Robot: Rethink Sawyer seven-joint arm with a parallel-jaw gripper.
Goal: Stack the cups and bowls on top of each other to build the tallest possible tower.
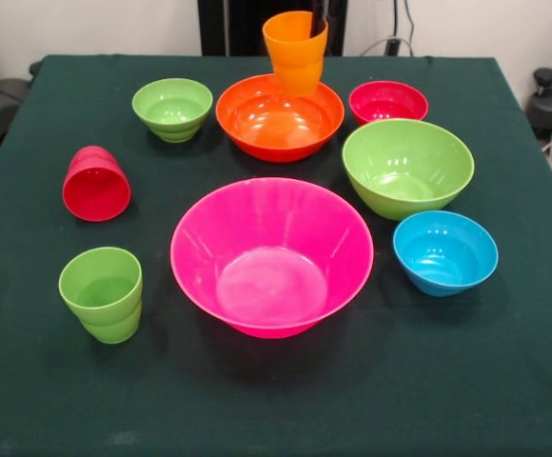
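Front view: nothing is stacked yet. The pink bowl (271, 257) sits mid-tabletop (276, 409), empty. Behind it is the orange bowl (279, 116), with the orange cup (296, 49) raised over its far rim. A thin dark strip beside that cup may be the claw; whether it pinches the cup I cannot tell. The red cup (95, 183) lies tipped. Judgement: build on pink first, centring each bowl, cups last.
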